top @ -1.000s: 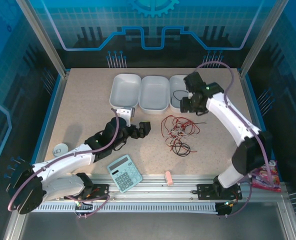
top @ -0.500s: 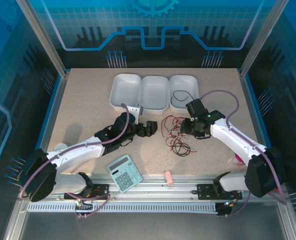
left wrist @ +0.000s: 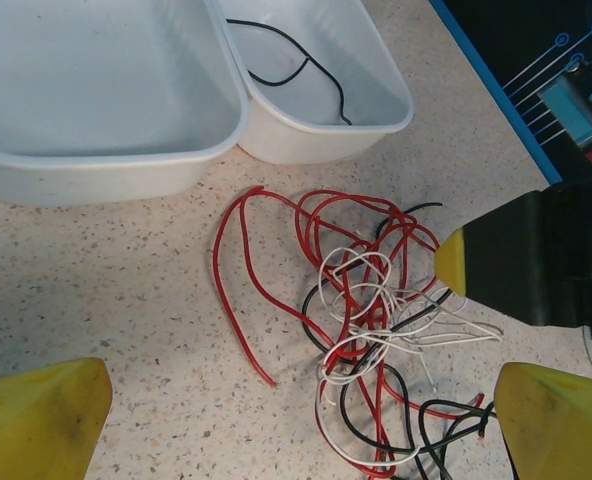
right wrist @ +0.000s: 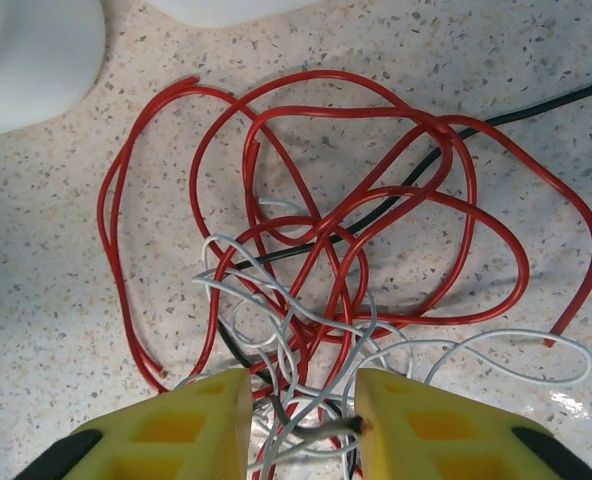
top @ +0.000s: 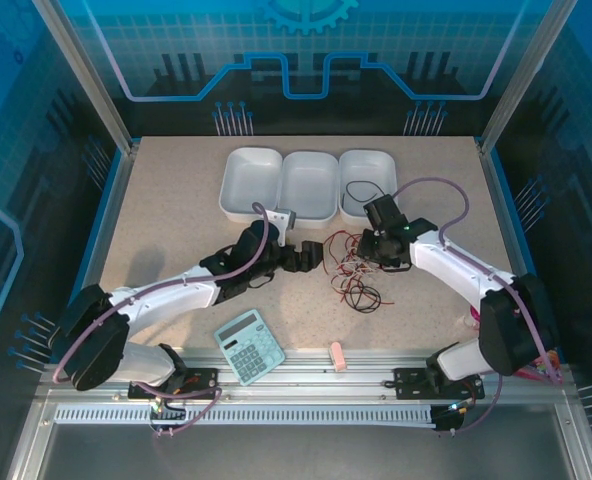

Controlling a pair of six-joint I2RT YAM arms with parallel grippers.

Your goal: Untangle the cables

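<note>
early in the task. one black cable (left wrist: 298, 62) already lies alone in the right tray (top: 368, 153). the middle and left trays look bare. the rest of the cables (top: 356, 270), red, white and black, are still one knotted heap on the tabletop (top: 176, 200) just in front of the trays, so most of the sorting is left.

right hand (right wrist: 303, 420) is low over the middle of the heap, fingers narrowed but with a gap. white and black strands lie in that gap and do not look pinched yet. left hand (top: 308, 257) sits just left of the heap, fingers spread wide, holding nothing.

vs a second ago: right hand was up by the right tray and opened wider. it has since dropped onto the heap. left arm has reached in from further back. the heap itself looks unchanged.
</note>
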